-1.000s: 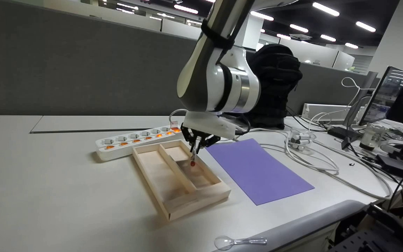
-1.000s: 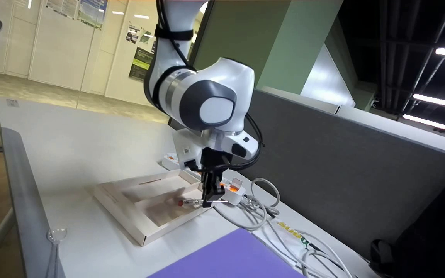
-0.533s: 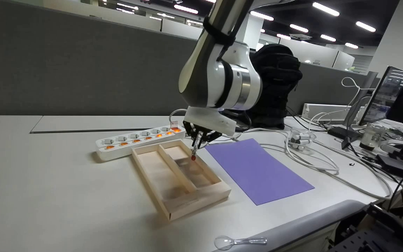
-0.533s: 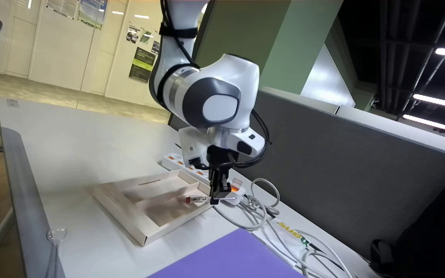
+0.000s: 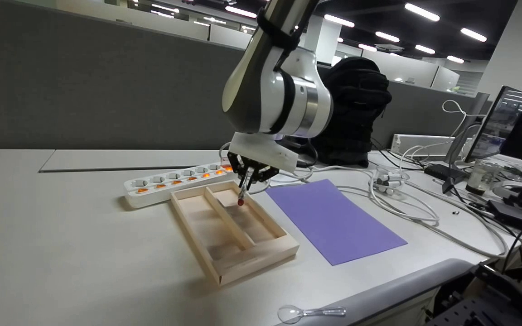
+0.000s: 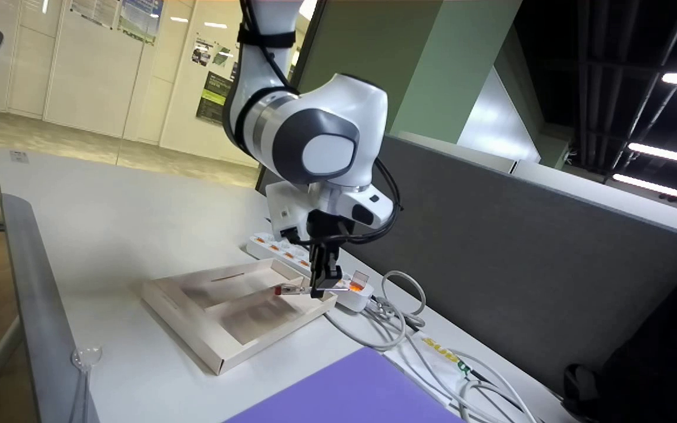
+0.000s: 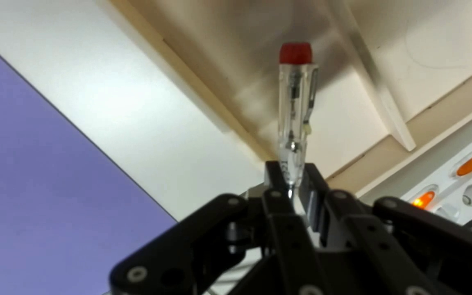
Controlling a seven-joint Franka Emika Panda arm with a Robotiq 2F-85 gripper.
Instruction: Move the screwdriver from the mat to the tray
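The screwdriver has a clear handle with a red end cap and a thin metal shaft. My gripper [image 5: 246, 182] is shut on it near the joint of handle and shaft, as the wrist view [image 7: 290, 176] shows. The screwdriver handle [image 7: 293, 106] points out over the tray [image 7: 195, 80]; it also shows in both exterior views [image 5: 242, 196] [image 6: 291, 290]. The screwdriver hangs above the compartment nearer the mat, at the power strip's end, apart from the tray floor. The light-wood tray [image 5: 256, 261] lies beside the flat purple mat [image 5: 333, 222]. The mat shows nothing on it.
A white power strip [image 5: 175, 184] with lit orange switches stands at the tray's far end. White cables [image 6: 397, 329] run behind the tray and mat. A clear spoon [image 5: 311, 312] lies at the table's front edge. A black backpack [image 5: 356, 108] stands by the grey partition [image 5: 107, 81].
The gripper has risen with the screwdriver in it. It has shifted slightly sideways. The tray and mat have not moved.
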